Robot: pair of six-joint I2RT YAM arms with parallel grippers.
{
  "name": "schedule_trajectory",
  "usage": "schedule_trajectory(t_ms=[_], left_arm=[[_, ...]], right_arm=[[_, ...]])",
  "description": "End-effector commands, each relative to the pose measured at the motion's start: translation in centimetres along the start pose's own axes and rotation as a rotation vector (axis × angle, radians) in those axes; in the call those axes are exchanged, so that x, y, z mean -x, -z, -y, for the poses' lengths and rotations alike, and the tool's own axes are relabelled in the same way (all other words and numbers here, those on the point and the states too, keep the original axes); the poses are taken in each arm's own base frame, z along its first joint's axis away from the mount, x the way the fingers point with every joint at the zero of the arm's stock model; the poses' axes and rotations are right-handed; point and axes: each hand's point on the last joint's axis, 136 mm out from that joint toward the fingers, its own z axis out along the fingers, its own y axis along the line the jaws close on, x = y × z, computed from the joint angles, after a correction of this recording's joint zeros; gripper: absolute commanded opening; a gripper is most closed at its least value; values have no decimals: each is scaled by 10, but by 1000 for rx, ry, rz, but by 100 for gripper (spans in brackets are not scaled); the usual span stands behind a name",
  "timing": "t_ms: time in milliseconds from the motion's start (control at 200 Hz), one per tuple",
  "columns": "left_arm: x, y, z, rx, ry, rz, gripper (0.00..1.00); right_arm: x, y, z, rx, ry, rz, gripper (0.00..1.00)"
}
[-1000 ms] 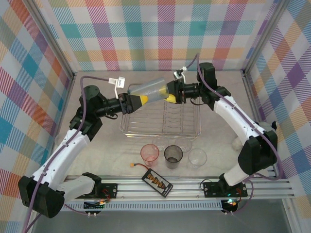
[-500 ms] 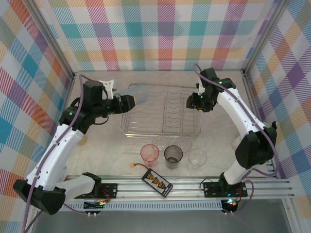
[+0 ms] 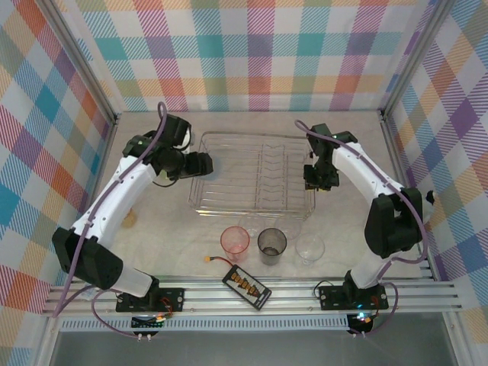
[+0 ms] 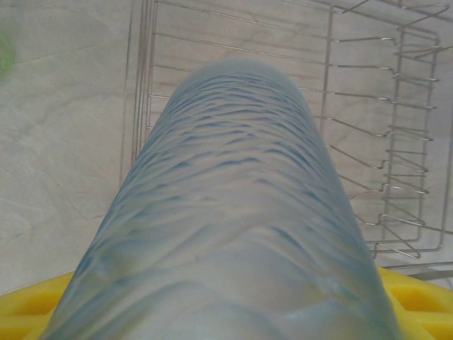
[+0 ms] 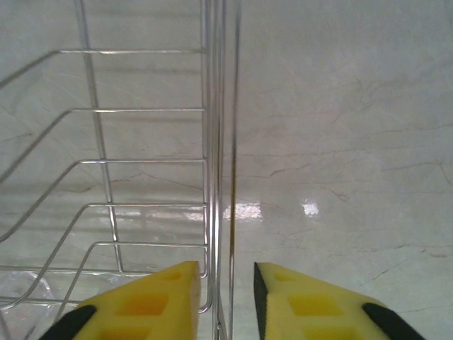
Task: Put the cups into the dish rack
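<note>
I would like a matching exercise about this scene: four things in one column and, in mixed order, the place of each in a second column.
Things:
1. blue cup
2. pink-red cup
3. black battery pack
4. right tool

Places:
A. standing just left of the grey cup
B. astride the right edge wire of the dish rack
C. between the pads of the left tool
D. lying on the table, nearer the front than any cup

Pairs: 1-C, 2-A, 3-D, 4-B

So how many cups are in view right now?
6: pink cup, grey cup, clear cup in a row before the rack; two faint clear cups behind them; blue cup in the left gripper. Others may be hidden.
</note>
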Motion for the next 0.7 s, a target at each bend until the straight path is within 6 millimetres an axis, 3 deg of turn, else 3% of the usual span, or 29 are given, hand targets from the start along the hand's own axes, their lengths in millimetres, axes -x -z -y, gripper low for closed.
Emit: schedule_trajectory(t_ms=[0,145,285,695], left_arm=[[9,5,2,26,-48,5,0],[14,-6,-3,79,-75,-36,0],[21,-15,-10,139,-90,-50,0],[32,-49,-22,260,-95,-146,0]], right_arm=[[-8,-15,-3,-20,40,-42,21],[-14,-24,-18,-50,183,-61,10],[-19,-33,-13,-152,251,-102,4],[-22,-33,-3,-200,251,-103,4]])
